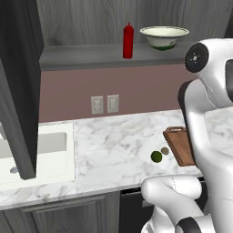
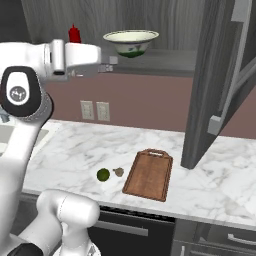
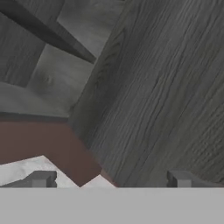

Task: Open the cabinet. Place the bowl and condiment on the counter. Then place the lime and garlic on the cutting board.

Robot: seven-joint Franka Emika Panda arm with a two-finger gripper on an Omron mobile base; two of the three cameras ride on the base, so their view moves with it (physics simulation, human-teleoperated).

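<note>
— Two dark fingertips (image 3: 43, 178) sit at the bottom edge of the hand view. How does the pincer (image 3: 111, 181) stand?

— Spread wide, with nothing between the tips. Straight ahead of it is a cabinet door (image 3: 166, 87) of dark grey wood grain. Past its left tip there is a strip of pink wall and a corner of the white counter (image 1: 113, 145).

— How many doors does the cabinet (image 1: 82, 57) have?

— Two, and both stand open: the left door (image 1: 18, 82) and the right door (image 2: 210, 85). I cannot tell which one the pincer faces.

— What stands on the shelf?

— One red bottle (image 1: 128, 41) and one cream bowl (image 1: 164, 36), both upright and near each other but apart. In the right base view the far end of the arm (image 2: 75, 55) reaches in front of the shelf edge. The bottle is to its left and the bowl just up and to its right.

— And down on the counter?

— Well below the pincer lie one lime (image 1: 156, 156), one garlic (image 1: 164, 150) and one cutting board (image 2: 148, 175). The garlic lies just beside the lime, between it and the board. Both rest on the marble, off the board, and nothing lies on the board.

— Anything else?

— Two wall sockets (image 1: 97, 104) side by side under the shelf, and one white sink (image 1: 45, 145) far to the left.
</note>
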